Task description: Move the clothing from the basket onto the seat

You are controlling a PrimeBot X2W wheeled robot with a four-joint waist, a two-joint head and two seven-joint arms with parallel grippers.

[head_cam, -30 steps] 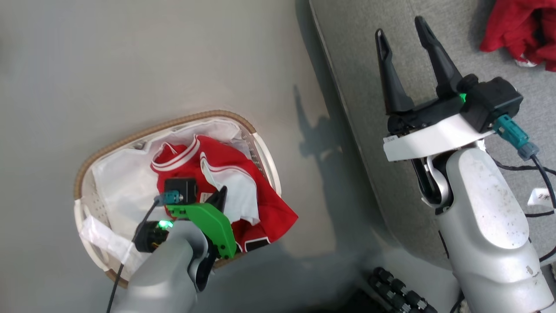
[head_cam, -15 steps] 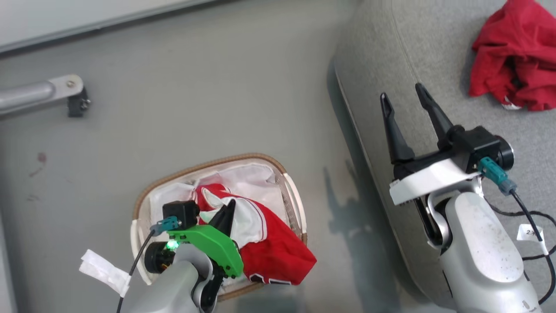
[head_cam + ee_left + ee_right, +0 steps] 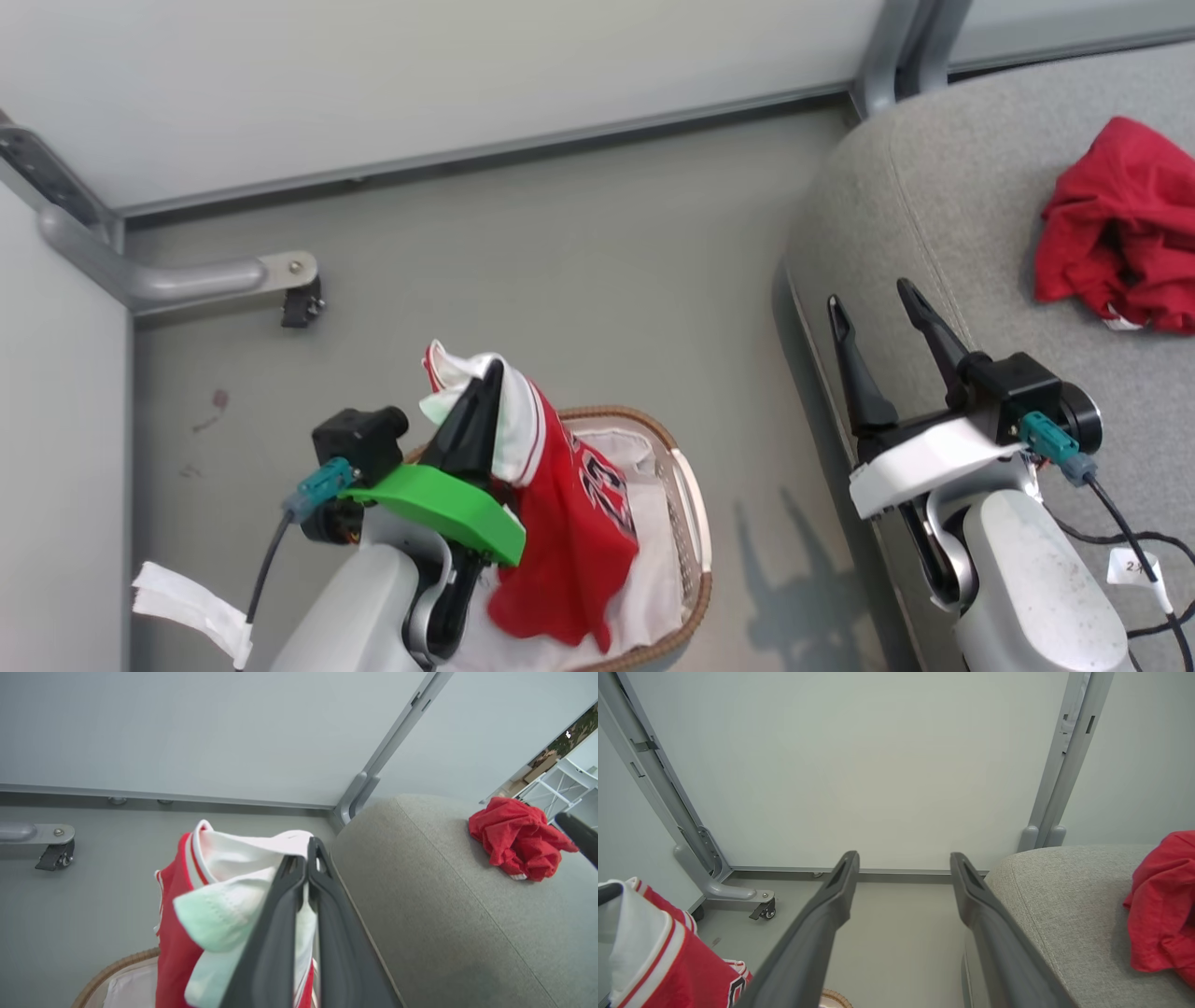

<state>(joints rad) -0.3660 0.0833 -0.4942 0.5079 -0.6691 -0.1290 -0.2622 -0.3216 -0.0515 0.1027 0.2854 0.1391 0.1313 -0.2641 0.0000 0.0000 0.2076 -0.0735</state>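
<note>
My left gripper (image 3: 490, 371) is shut on a red and white jersey (image 3: 560, 523) with dark numerals, and the cloth hangs from its fingertips above the basket (image 3: 686, 504). In the left wrist view the shut fingers (image 3: 303, 891) pinch the jersey's white panel (image 3: 224, 910). The basket's white liner (image 3: 644, 569) shows under the hanging cloth. A crumpled red garment (image 3: 1116, 229) lies on the grey seat (image 3: 934, 215) at the right. My right gripper (image 3: 873, 301) stands open and empty over the seat's left edge, and its fingers (image 3: 831, 905) spread wide in the right wrist view.
White partition panels with grey metal posts (image 3: 892, 47) close off the back. A grey frame foot with a small black caster (image 3: 299, 303) rests on the floor at the left. Grey floor (image 3: 560, 280) lies between basket and seat. Black cables (image 3: 1134, 551) trail beside my right arm.
My left gripper has risen, lifting the jersey out of the basket until it hangs above it. The head camera has tilted up, showing the wall. The right gripper stays open.
</note>
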